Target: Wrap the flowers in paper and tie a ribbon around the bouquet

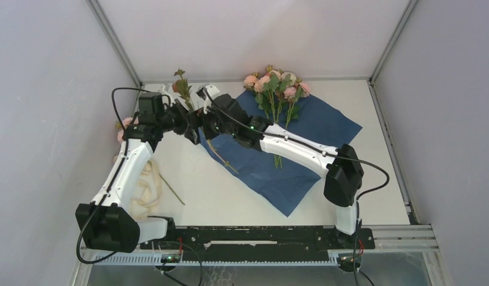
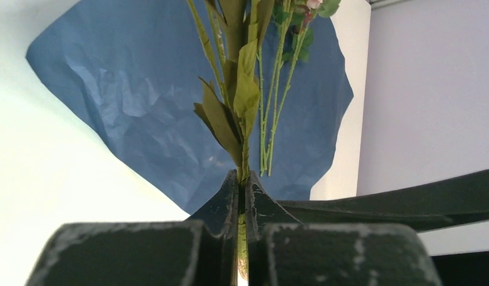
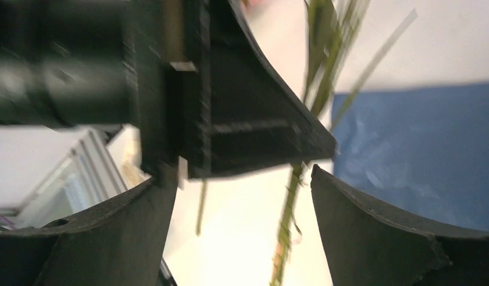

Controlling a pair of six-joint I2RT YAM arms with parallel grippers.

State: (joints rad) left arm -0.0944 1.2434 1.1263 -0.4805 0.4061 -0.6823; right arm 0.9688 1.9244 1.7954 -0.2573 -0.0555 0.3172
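My left gripper is shut on the thin green stem of a single leafy flower, held just off the left corner of the paper. The paper lies flat with its dark blue face up. A bunch of pink and cream flowers rests on its far part, stems pointing toward me. My right gripper is open, its fingers on either side of the same stem without touching it, close to the left gripper. The cream ribbon lies piled beside the left arm.
Another pink bloom sits at the far left by the wall, partly hidden by the left arm. A loose stem lies on the white table near the ribbon. Grey walls close in on the left, back and right.
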